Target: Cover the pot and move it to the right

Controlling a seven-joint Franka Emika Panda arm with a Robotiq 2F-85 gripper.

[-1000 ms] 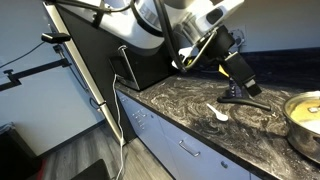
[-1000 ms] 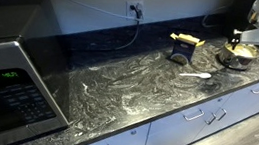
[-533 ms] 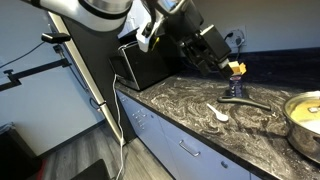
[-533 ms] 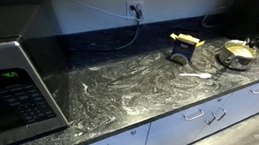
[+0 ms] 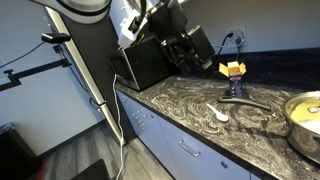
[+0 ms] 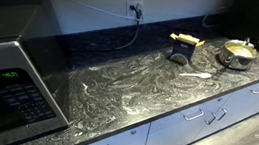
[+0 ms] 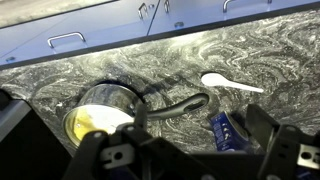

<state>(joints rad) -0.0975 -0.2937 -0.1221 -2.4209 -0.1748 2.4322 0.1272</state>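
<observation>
I hold the gripper high above the surface, jaws wide, empty; pot covered.

You have one wide shiny steel pot, one white plastic spoon, one small blue box and one long black handle on one marbled dark counter, plus one grey microwave oven.

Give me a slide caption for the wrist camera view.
Open gripper above a marbled countertop, looking down on the steel pot, a white spoon and a small blue box.
</observation>
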